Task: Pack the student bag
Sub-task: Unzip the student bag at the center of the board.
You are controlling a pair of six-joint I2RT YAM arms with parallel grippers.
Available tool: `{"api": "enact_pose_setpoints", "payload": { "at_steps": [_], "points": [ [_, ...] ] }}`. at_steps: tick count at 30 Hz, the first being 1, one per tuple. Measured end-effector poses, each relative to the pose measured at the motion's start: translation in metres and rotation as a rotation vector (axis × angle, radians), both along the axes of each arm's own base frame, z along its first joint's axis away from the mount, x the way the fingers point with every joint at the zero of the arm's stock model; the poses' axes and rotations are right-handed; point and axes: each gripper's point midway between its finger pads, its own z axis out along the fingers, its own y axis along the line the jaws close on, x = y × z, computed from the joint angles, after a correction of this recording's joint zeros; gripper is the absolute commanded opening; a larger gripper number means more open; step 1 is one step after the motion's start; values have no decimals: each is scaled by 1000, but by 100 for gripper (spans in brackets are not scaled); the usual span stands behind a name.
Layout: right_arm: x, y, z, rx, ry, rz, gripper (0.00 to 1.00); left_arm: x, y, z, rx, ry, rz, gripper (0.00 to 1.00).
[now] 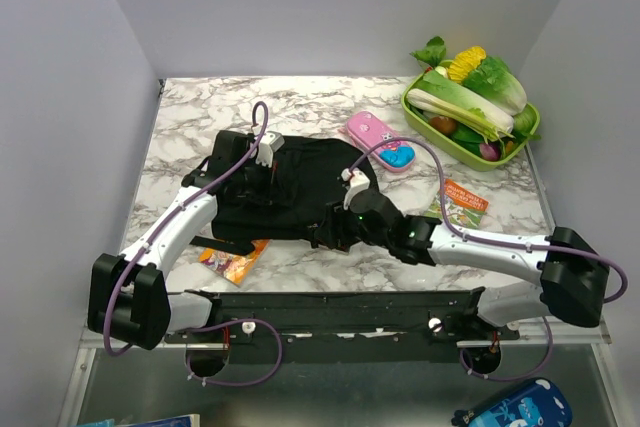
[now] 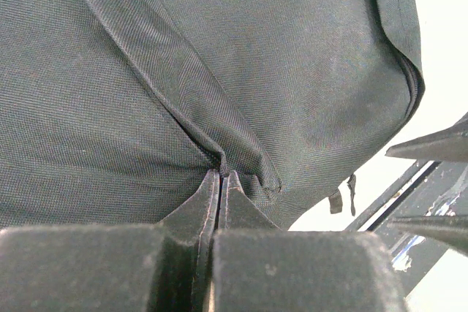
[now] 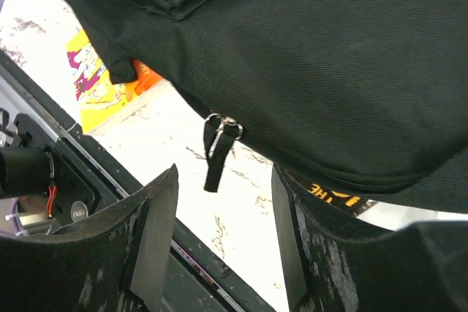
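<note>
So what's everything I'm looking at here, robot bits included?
student bag: one, black, flat mid-table
zipper pull: one, black, hanging from the bag's near edge
green tray: one, far right corner
vegetables: several, mostly green, piled in the tray
pink case: one, just beyond the bag
blue decoration: one, on the pink case
snack packet: one, orange, by the bag's near left corner
booklet: one, orange and green, right of the bag
blue pouch: one, below the table's front edge
table: one, white marble
left gripper: one, black, pinching a fold of the bag
right gripper: one, black, open around the zipper pull
</note>
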Motion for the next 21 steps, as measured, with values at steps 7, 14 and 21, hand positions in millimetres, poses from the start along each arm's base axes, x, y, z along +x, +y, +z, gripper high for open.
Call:
{"api": "enact_pose_setpoints", "payload": {
  "at_steps": [7, 14, 21],
  "points": [
    [-8, 15, -13, -31, -35, 47, 59, 0, 0, 0, 0, 0, 0, 0],
    [-1, 12, -27, -100, -70, -11, 51, 0, 0, 0, 1, -1, 1, 0],
    [2, 9, -26, -124, -117, -63, 42, -1, 0, 0, 2, -1, 1, 0]
  ]
}}
